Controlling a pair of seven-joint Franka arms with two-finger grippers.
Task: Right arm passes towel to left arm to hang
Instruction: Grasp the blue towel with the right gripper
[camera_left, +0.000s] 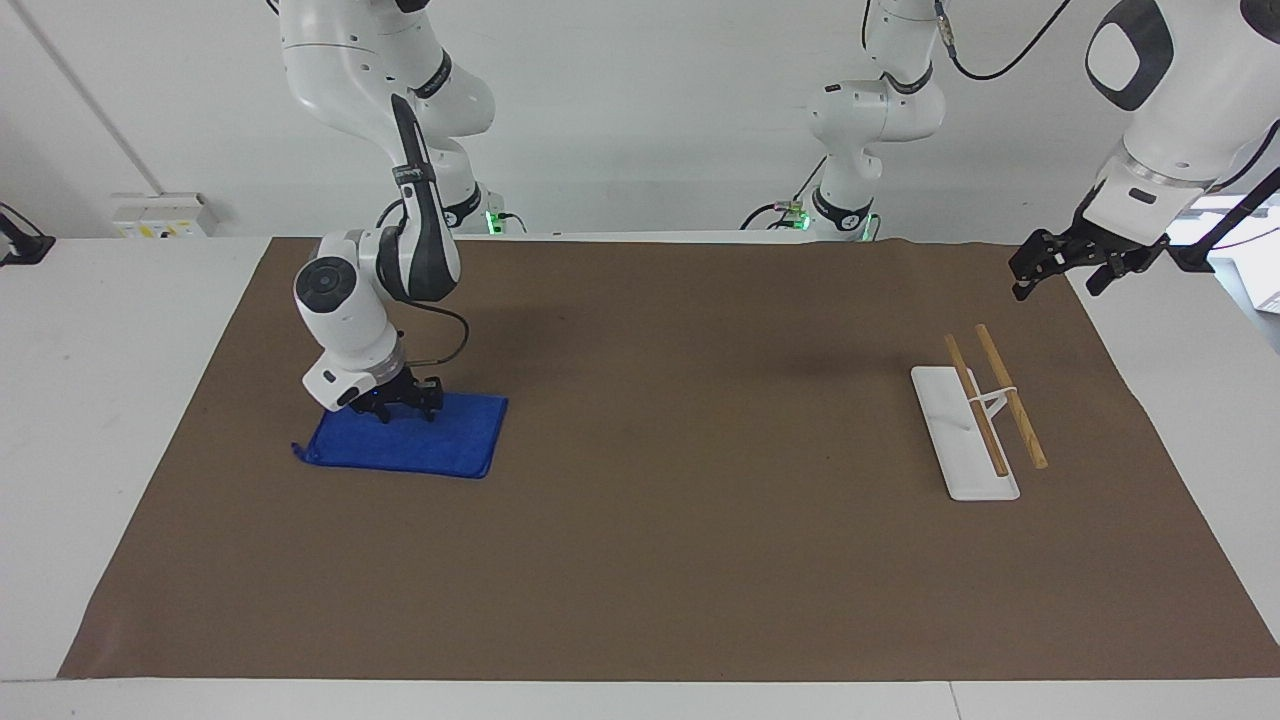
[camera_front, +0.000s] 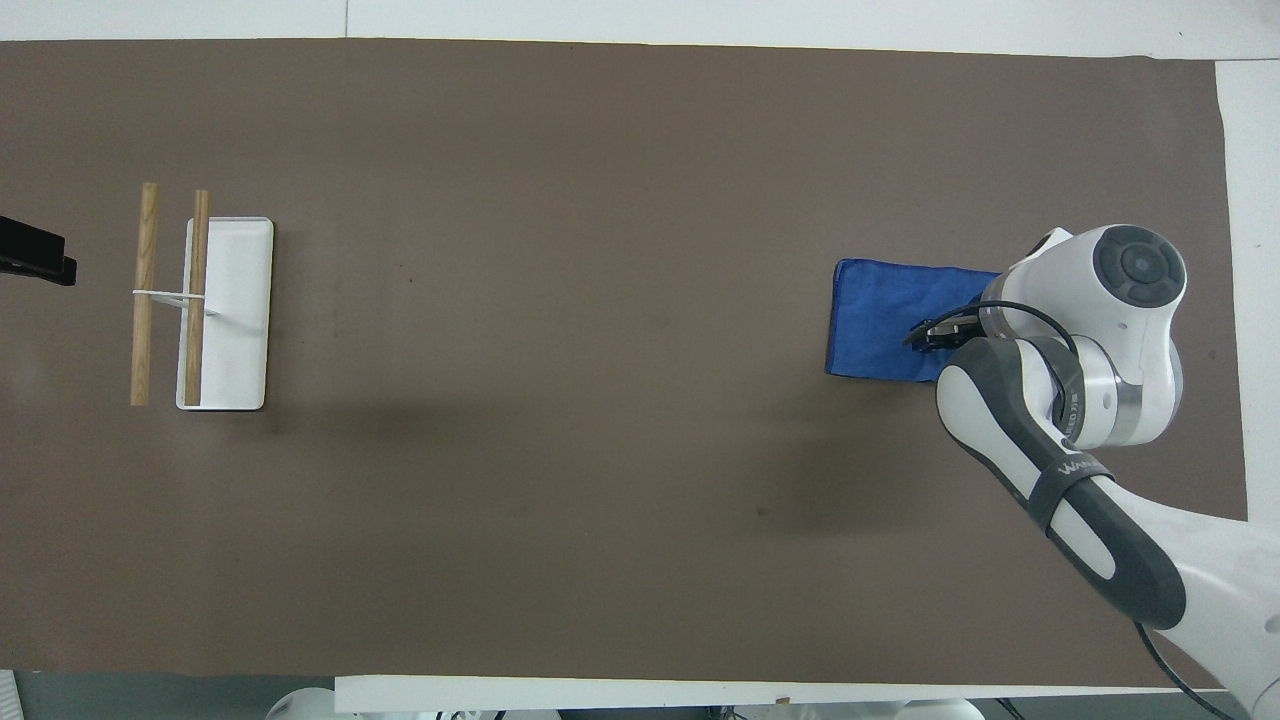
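Note:
The blue towel (camera_left: 405, 436) lies flat on the brown mat at the right arm's end of the table; it also shows in the overhead view (camera_front: 885, 320). My right gripper (camera_left: 408, 411) is down on the towel's edge nearer the robots, fingers spread, one on either side of a patch of cloth; in the overhead view (camera_front: 935, 335) the wrist hides most of it. My left gripper (camera_left: 1058, 272) waits open and empty in the air over the mat's edge at the left arm's end; its tip shows in the overhead view (camera_front: 35, 262).
A white rack base (camera_left: 962, 432) with two wooden rods (camera_left: 1012, 396) stands at the left arm's end of the mat; it also shows in the overhead view (camera_front: 240, 312). The brown mat (camera_left: 680, 540) covers most of the white table.

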